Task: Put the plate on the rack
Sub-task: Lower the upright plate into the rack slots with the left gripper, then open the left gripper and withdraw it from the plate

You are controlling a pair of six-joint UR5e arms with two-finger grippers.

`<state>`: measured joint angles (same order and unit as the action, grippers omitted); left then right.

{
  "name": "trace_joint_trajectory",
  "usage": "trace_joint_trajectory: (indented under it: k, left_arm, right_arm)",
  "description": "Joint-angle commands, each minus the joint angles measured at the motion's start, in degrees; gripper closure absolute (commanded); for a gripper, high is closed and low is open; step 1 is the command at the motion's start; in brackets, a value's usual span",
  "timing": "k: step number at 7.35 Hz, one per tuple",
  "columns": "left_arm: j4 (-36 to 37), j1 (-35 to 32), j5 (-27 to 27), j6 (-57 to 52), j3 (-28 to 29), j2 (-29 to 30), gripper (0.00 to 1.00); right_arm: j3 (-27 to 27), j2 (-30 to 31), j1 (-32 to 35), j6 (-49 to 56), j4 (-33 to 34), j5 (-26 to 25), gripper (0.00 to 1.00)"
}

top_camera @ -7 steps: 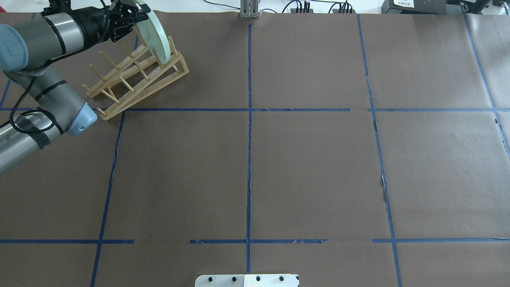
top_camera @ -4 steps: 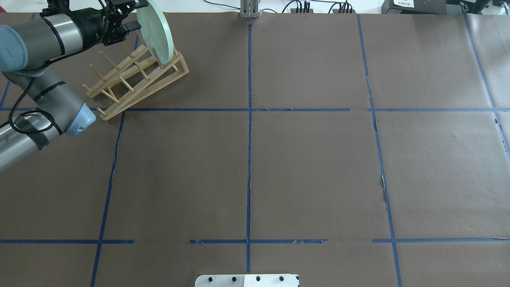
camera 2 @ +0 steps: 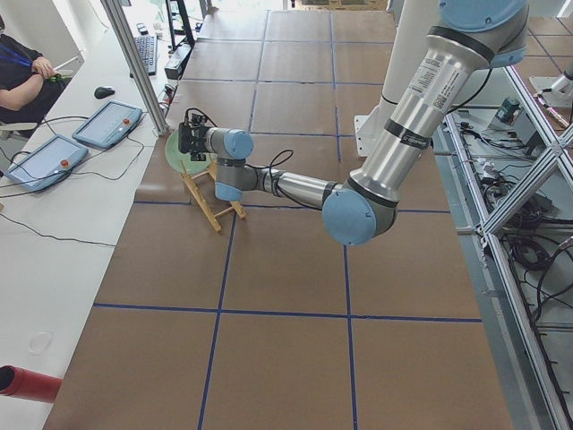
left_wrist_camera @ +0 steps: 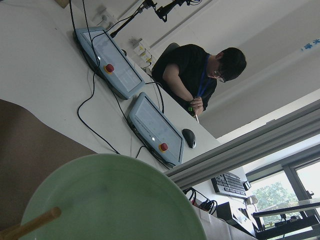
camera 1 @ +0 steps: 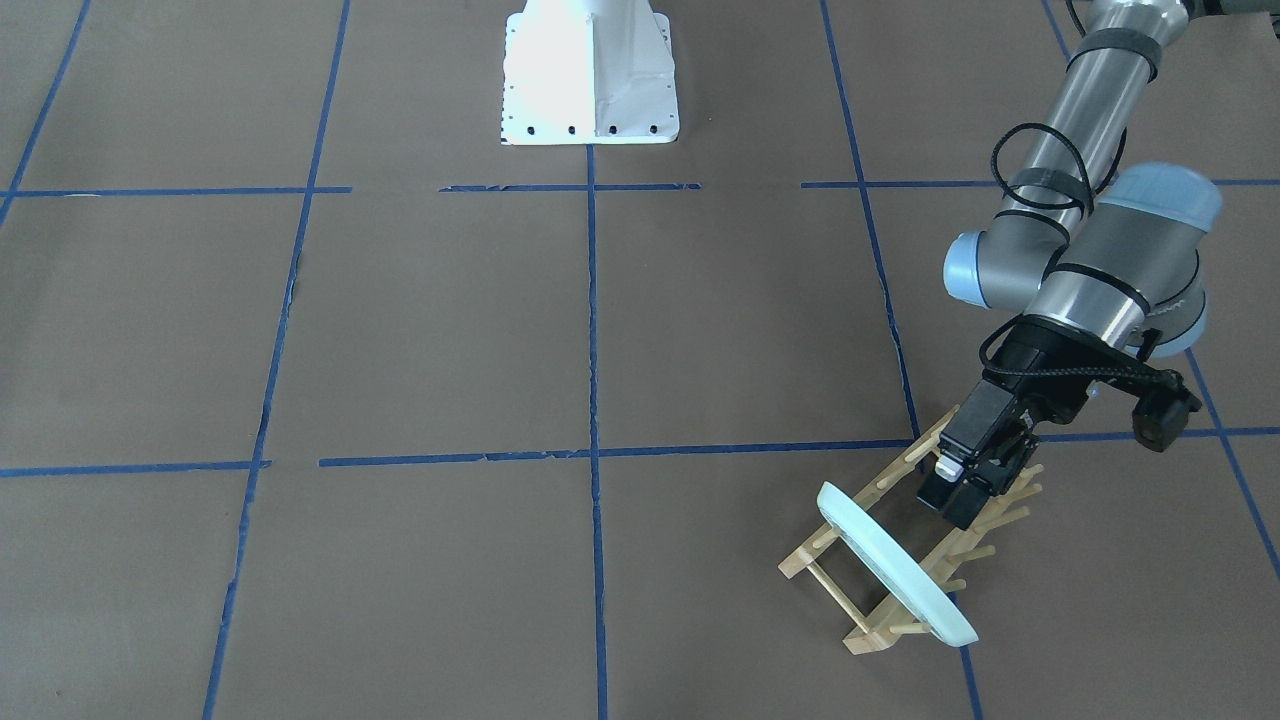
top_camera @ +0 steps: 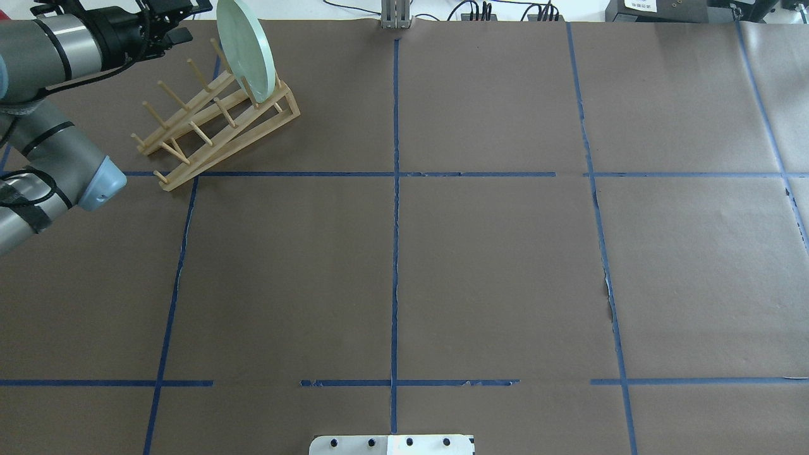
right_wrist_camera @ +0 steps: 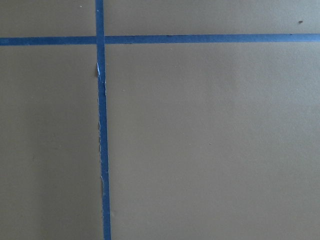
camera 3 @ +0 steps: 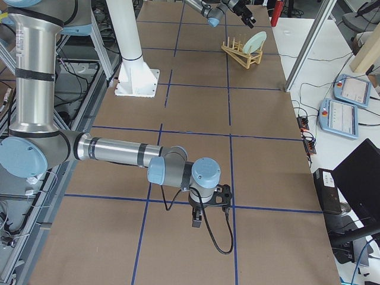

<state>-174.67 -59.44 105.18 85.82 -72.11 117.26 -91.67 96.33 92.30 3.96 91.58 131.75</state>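
Observation:
The pale mint-green plate (top_camera: pixel 246 47) stands on edge between the pegs at the far end of the light-wood rack (top_camera: pixel 215 126), near the table's far left corner. It also shows in the front view (camera 1: pixel 890 575) on the rack (camera 1: pixel 810 562), and it fills the bottom of the left wrist view (left_wrist_camera: pixel 110 200). My left gripper (top_camera: pixel 188 21) is open and empty, just left of the plate and clear of it; in the front view (camera 1: pixel 950 505) it hangs over the rack's pegs. My right gripper (camera 3: pixel 199 217) hangs low over the bare table; I cannot tell whether it is open or shut.
The table's far edge runs right behind the rack. Beyond it is a white desk with teach pendants (camera 2: pixel 107 121) and a seated person (left_wrist_camera: pixel 200 75). The robot's white base plate (camera 1: pixel 590 75) is at the near middle. Blue tape lines (top_camera: pixel 395 189) cross the brown table cover.
My left gripper opened and let go of the plate, then pulled back to the left. The plate stays standing in the rack, leaning over a little more.

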Motion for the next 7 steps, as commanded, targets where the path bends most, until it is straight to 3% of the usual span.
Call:
trace_joint_trajectory:
  k: [1, 3, 5, 7]
  left_arm:
    - [11.93, -6.88, 10.09, -14.03, -8.97, -5.53, 0.00]
    - [21.51, -12.00, 13.82, -30.45, -16.89, -11.86, 0.00]
    - [38.80, -14.73, 13.47, -48.56, -21.56, -13.02, 0.00]
    - [44.66, -15.62, 13.73, -59.33, -22.37, -17.66, 0.00]
  right_arm:
    - [0.00, 0.00, 0.07, 0.00, 0.00, 0.00, 0.00]
    - [0.00, 0.00, 0.07, 0.00, 0.00, 0.00, 0.00]
    - [0.00, 0.00, -0.02, 0.00, 0.00, 0.00, 0.00]
    - [0.00, 0.00, -0.02, 0.00, 0.00, 0.00, 0.00]
